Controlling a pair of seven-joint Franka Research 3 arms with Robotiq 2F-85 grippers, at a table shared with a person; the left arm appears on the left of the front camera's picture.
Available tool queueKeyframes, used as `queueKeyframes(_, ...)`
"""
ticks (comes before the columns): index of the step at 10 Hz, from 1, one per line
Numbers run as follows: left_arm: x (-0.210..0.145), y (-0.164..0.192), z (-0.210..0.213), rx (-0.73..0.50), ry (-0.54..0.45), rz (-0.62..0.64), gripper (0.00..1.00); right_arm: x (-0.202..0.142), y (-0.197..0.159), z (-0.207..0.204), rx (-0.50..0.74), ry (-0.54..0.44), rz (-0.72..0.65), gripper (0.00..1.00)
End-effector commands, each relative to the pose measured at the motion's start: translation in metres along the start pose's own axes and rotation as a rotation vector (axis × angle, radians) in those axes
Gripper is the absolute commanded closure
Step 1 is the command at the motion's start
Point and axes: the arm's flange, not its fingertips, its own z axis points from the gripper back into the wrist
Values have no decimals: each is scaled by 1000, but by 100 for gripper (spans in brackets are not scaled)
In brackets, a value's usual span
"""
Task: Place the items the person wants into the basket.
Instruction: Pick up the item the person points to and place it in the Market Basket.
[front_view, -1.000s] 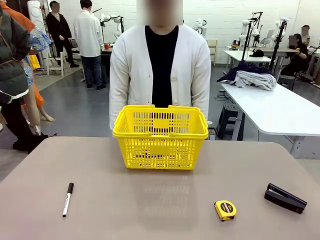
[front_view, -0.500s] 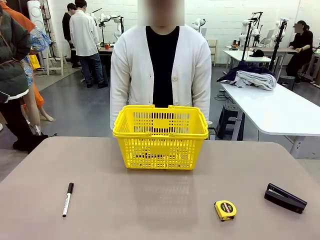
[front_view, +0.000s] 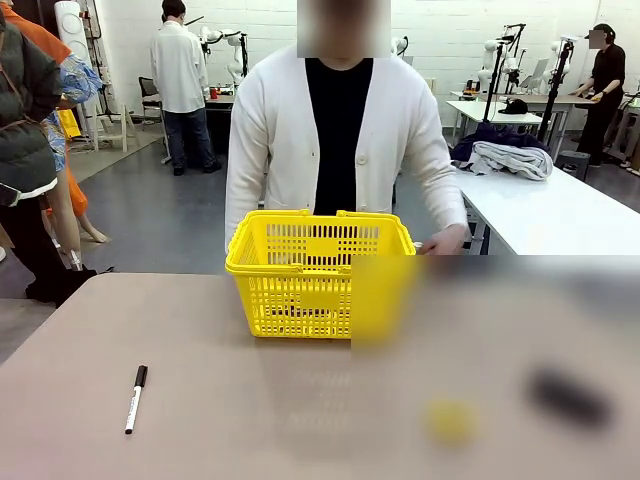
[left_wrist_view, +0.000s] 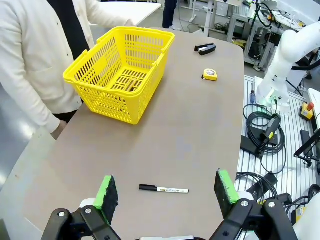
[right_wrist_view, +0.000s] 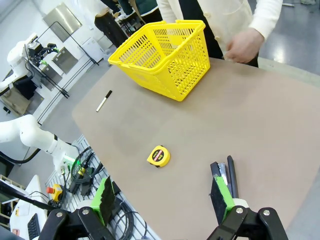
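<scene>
My left tool (left_wrist_view: 166, 190) and right tool (right_wrist_view: 161, 196) hang spread wide and empty above the grey worktop (left_wrist_view: 190, 125), the small yellow-and-black tape measure (right_wrist_view: 158, 156) well apart from the yellow slotted plastic basket (right_wrist_view: 190, 60); selection seems pending, so next I need the person's hand (right_wrist_view: 245, 45) to indicate an item.

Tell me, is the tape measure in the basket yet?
No, the tape measure lies on the table, well apart from the basket.

Robotics lab at work: long white desk (front_view: 560, 225), black equipment stands (front_view: 497, 80), coiled cables (left_wrist_view: 256, 118) and a red emergency-stop button (left_wrist_view: 306, 107) nearby.
</scene>
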Motion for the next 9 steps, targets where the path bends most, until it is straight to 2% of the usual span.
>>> queueKeyframes(1, 0, 2, 1, -5, -23, -20, 0, 2, -1, -1, 14, -28, 13, 0)
queueKeyframes(9, 0, 2, 1, -5, -23, -20, 0, 2, -1, -1, 14, -28, 13, 0)
